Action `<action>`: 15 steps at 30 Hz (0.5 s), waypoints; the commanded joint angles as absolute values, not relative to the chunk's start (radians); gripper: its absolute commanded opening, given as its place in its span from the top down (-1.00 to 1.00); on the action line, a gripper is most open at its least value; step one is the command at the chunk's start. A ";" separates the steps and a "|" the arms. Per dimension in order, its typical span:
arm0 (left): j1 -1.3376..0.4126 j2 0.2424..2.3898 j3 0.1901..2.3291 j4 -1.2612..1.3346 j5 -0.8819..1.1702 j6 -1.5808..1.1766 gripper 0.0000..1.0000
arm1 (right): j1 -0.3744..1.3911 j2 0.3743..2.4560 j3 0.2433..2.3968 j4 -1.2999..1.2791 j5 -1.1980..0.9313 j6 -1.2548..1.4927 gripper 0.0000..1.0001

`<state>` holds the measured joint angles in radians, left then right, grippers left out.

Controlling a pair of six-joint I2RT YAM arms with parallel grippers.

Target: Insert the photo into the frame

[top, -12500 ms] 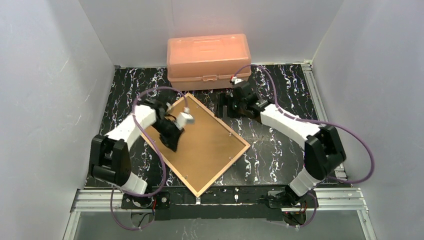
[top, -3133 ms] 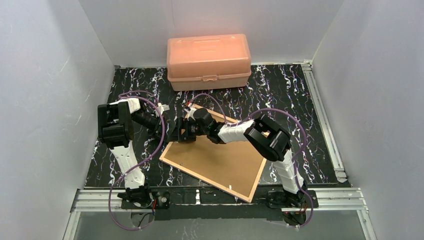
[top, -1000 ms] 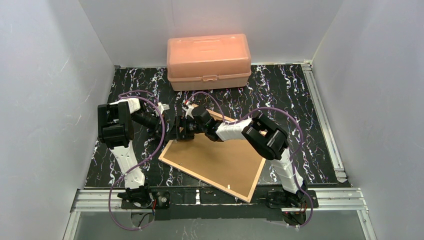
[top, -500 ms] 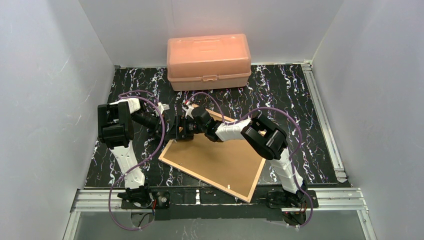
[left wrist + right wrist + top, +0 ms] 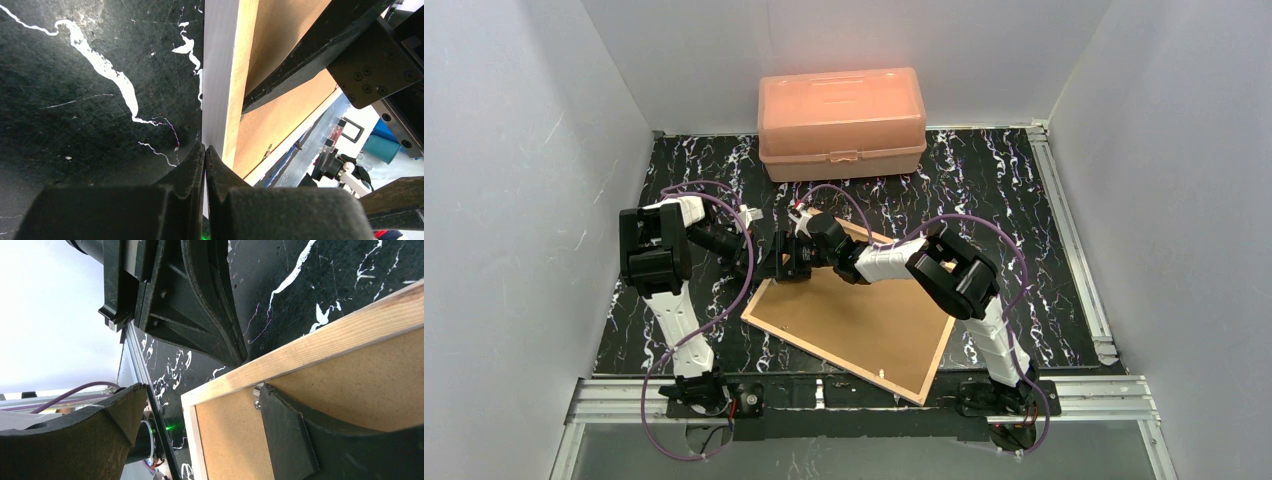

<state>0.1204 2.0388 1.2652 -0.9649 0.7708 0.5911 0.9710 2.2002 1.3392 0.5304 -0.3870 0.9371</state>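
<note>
The frame [image 5: 936,352] lies back-up on the black marbled table, its tan wood rails around a brown backing board [image 5: 864,320]. The photo is hidden. My left gripper [image 5: 767,268] is shut, and its tips [image 5: 205,148] touch the outer side of the frame's left rail [image 5: 220,75]. My right gripper [image 5: 784,266] is open across the same rail [image 5: 320,342]. One finger [image 5: 285,425] rests on the board [image 5: 360,385] beside a small metal tab [image 5: 257,396]. The other finger [image 5: 100,425] is outside the frame. The left gripper's fingers [image 5: 210,315] show in the right wrist view.
An orange plastic box [image 5: 842,110] stands shut at the back of the table. Grey walls close in the left, right and back sides. Aluminium rails run along the right edge [image 5: 1064,220] and the front edge [image 5: 864,392].
Nothing has visibly moved in the last second. Since 12.5 s ago the frame has turned, the left arm has drawn back to its left rail, and the right arm has crossed over to it.
</note>
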 commanded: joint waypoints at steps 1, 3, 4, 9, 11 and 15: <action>0.117 2.002 1.268 -0.987 0.791 0.603 1.00 | 1.000 2.203 1.339 0.529 -0.414 0.940 -0.82; 0.117 2.002 1.268 -0.987 0.792 0.602 1.00 | 1.004 2.203 1.339 0.528 -0.414 0.941 -0.82; 0.117 2.003 1.269 -0.986 0.793 0.603 1.00 | 1.006 2.205 1.339 0.528 -0.414 0.941 -0.82; 0.117 2.001 1.268 -0.987 0.791 0.606 1.00 | 1.009 2.205 1.338 0.530 -0.410 0.940 -0.82; 0.117 1.997 1.267 -0.988 0.790 0.606 1.00 | 1.008 2.200 1.350 0.514 -0.410 0.918 -0.83; 0.119 1.991 1.277 -1.004 0.785 0.606 1.00 | 1.001 2.156 1.403 0.370 -0.380 0.787 -0.89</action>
<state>0.1204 2.0388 1.2652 -0.9665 0.7708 0.5911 0.9787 2.1998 1.3460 0.5167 -0.3824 0.9108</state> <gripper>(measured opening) 0.007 0.930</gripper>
